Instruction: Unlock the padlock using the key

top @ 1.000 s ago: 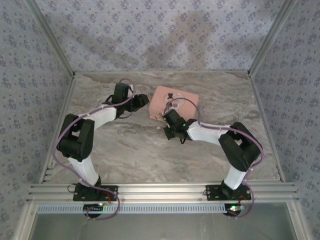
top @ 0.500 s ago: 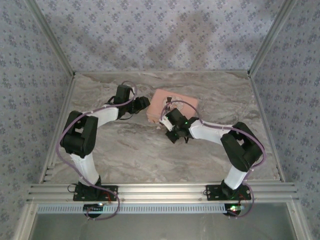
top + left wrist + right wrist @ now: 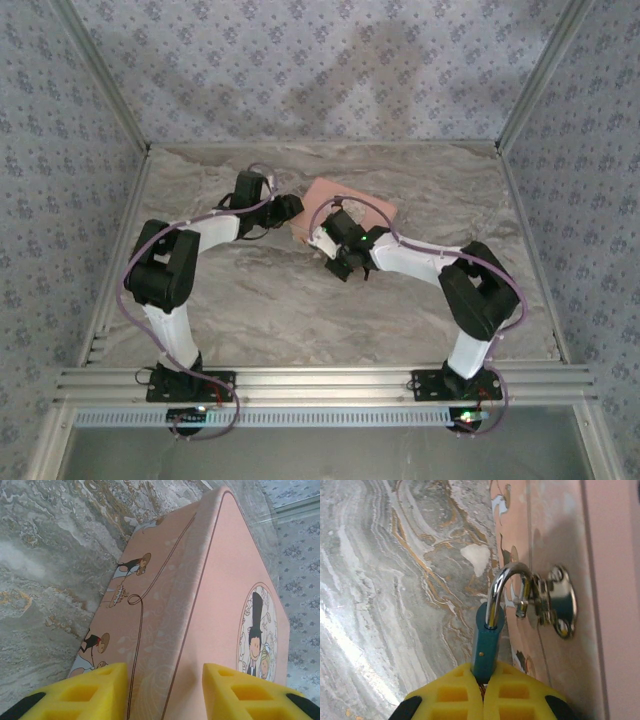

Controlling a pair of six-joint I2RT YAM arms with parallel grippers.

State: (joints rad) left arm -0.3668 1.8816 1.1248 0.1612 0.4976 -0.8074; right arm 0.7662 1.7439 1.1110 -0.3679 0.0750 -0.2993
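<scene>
The padlock point(image 3: 486, 642) has a teal body and a silver shackle point(image 3: 506, 582) hooked through the chrome hasp point(image 3: 559, 605) on the pink tin's side; the shackle's right leg hangs free of the body. My right gripper point(image 3: 483, 692) is shut right under the lock's bottom end. A thin coppery sliver, the key point(image 3: 482, 690), shows pinched between its pads and is mostly hidden. My left gripper point(image 3: 165, 690) is open, its yellow fingers point(image 3: 95, 692) straddling the tin's top edge. From above, the right gripper point(image 3: 340, 262) is at the tin's front and the left gripper point(image 3: 292, 210) at its left end.
The pink cartoon-couple tin point(image 3: 375, 205) lies on the marble tabletop point(image 3: 250, 290) near the back middle, between the two arms. Patterned walls and metal frame posts close in the back and sides. Bare marble lies in front of the tin and to its right.
The right wrist has turned in place against the tin's front. The tin has turned slightly. The left arm has edged right, closer to the tin.
</scene>
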